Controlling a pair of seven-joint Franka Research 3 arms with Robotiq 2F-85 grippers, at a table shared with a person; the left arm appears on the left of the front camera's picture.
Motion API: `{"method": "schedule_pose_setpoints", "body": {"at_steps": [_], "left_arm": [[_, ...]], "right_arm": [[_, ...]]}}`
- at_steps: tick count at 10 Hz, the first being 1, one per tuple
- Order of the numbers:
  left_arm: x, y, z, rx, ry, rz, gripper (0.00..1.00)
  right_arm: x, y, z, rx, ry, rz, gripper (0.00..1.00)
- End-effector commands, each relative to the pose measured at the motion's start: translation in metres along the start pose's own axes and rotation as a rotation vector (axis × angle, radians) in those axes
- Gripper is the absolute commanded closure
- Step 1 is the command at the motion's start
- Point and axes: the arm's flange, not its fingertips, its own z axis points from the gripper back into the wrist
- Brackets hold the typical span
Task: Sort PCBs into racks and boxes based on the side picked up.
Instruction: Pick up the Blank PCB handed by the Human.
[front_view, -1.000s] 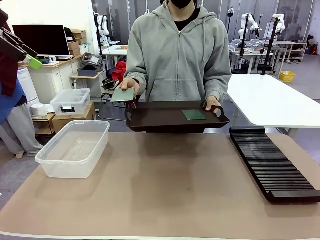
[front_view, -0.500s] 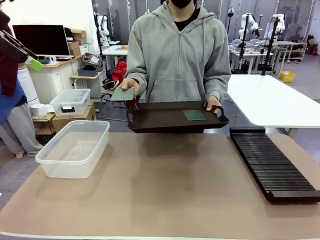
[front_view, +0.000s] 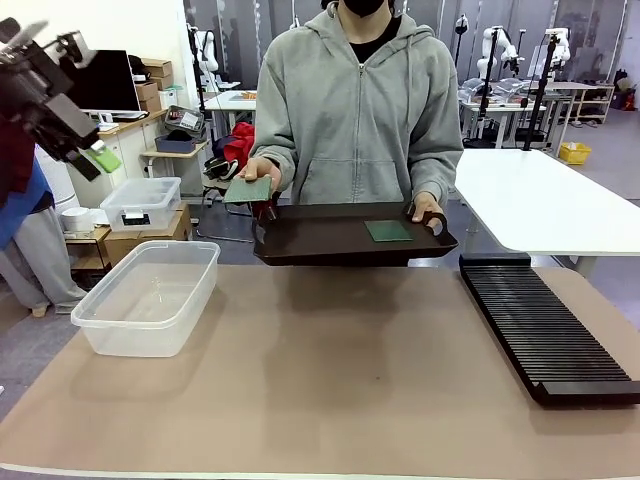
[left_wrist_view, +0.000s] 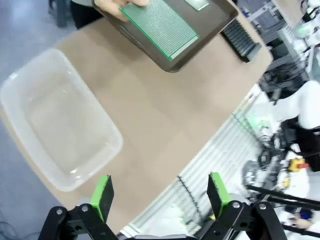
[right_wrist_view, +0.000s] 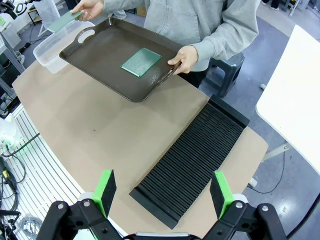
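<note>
Handover pending: our left claw and right claw both gape empty, one PCB in the person's hand beside the tray, so next we reach and pinch its edge.

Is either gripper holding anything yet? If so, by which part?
No. The left gripper and right gripper are both open and empty. The person's hand holds one PCB by its edge.

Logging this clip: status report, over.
Left hand open, right hand open, both empty. Offered PCB in person's hand, second PCB on tray. Nothing in the way.
</note>
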Motion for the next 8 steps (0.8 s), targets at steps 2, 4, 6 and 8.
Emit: {"method": "schedule_pose_setpoints", "body": {"at_steps": [2, 4, 6, 8], "left_arm": [[0.022, 0.036, -0.016, -0.196, -0.099, 0.219, 0.0], [0.024, 0.053, -0.038, -0.24, -0.199, 0.305, 0.0], [0.023, 0.057, -0.033, -0.231, -0.123, 0.256, 0.0], [0.023, 0.057, -0.033, -0.231, -0.123, 0.256, 0.0]], "right_arm": [[0.0, 0.003, -0.001, -0.001, -0.003, -0.004, 0.0], [0.0, 0.003, -0.001, -0.001, -0.003, -0.004, 0.0], [0.0, 0.003, -0.001, -0.001, -0.003, -0.004, 0.0], [0.0, 0.003, -0.001, -0.001, -0.003, -0.004, 0.0]]}}
